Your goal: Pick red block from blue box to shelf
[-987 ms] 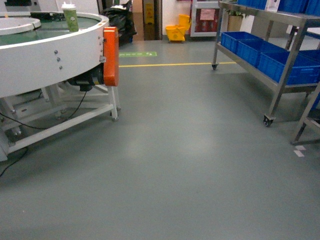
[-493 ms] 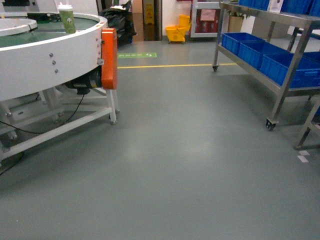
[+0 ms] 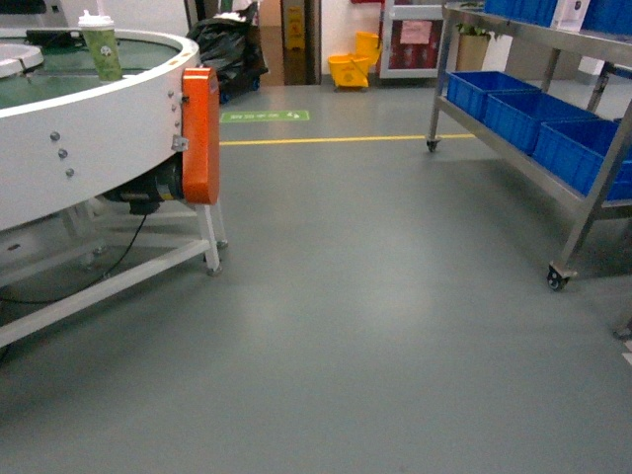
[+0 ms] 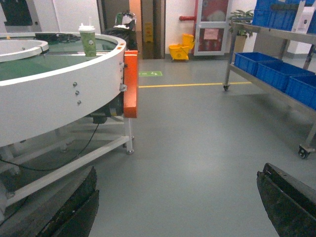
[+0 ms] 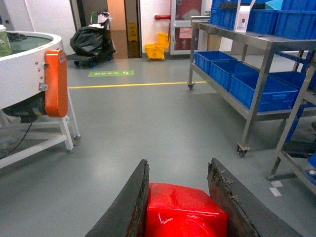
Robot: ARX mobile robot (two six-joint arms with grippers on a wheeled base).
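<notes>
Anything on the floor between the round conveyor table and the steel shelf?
No: only bare grey floor between the conveyor table and the shelf, shown in the head view.

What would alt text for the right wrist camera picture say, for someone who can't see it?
Two dark gripper fingers clamp a glossy red block at the bottom of the frame. Beyond stretches grey floor, with a steel shelf of blue crates on the right and a white round conveyor on the left.
</notes>
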